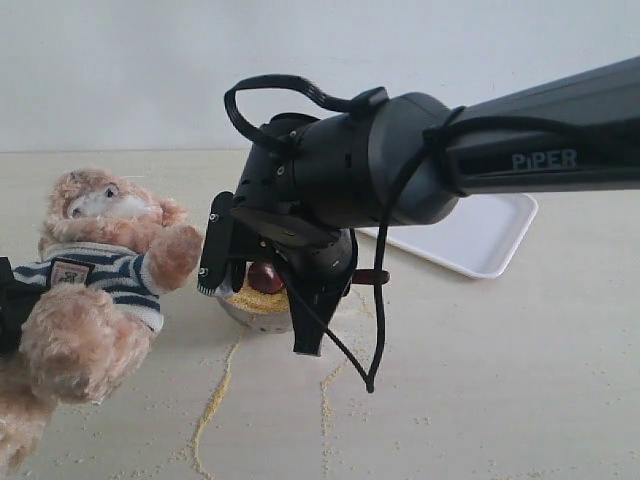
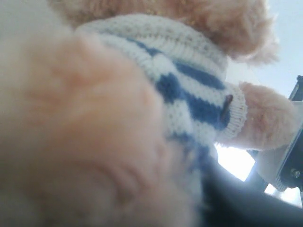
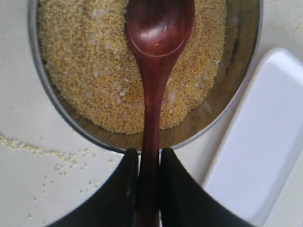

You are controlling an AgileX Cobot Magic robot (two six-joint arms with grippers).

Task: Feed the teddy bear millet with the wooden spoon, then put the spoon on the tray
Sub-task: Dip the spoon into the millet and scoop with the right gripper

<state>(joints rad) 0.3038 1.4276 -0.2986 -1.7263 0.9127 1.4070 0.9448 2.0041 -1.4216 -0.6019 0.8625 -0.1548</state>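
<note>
Wooden spoon (image 3: 152,94) gripped by right jaws, seen from wrist and exterior; left jaws: cannot tell.

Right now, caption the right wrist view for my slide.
Right gripper grips the wooden spoon by its handle, over millet in the metal bowl.

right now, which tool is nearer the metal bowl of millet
Right. The right tool hangs just outside the rim of the metal bowl, holding the wooden spoon over the millet; the left tool is farther off, at the teddy bear.
</note>
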